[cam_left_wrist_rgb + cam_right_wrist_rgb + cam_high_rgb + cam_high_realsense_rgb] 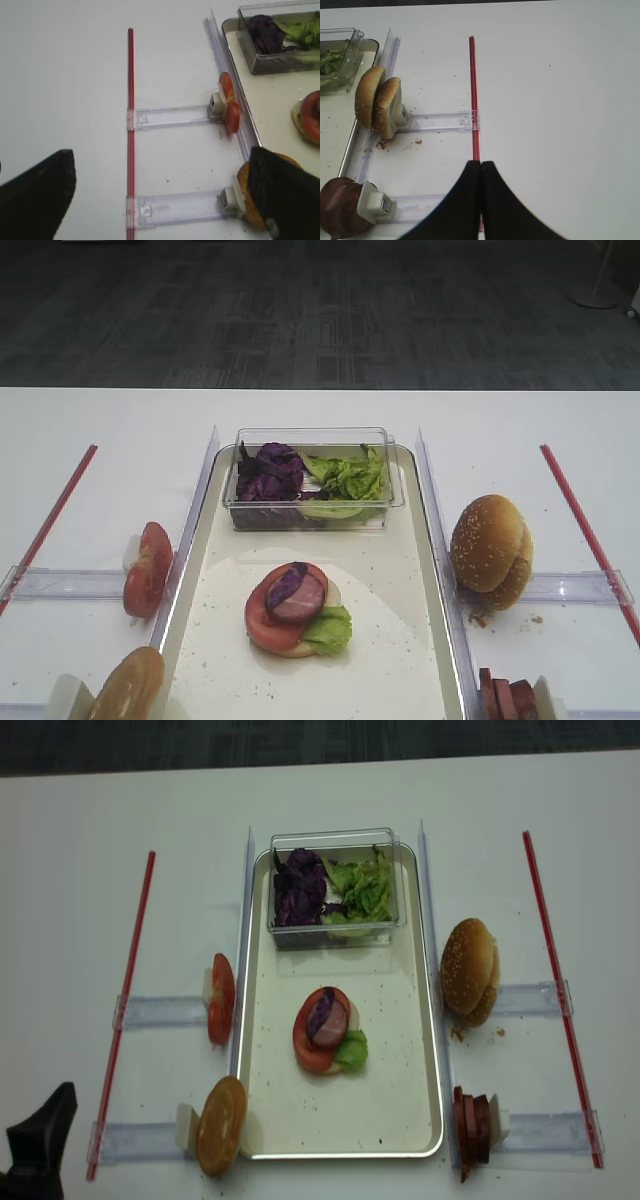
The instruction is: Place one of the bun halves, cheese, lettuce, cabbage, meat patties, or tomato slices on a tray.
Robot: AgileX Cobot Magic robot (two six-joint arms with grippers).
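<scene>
No readable writing or brand is being shown anywhere. On the tray [420, 640] a stack is lying: tomato slice [268, 625], meat patty [303, 602], lettuce [328, 630], and the cabbage [287, 583] on top. The left gripper [160, 200] is being kept wide apart, holding nothing, well apart from the stack. The right gripper [481, 167] is being kept partly open, empty, beside the bun halves [377, 107].
</scene>
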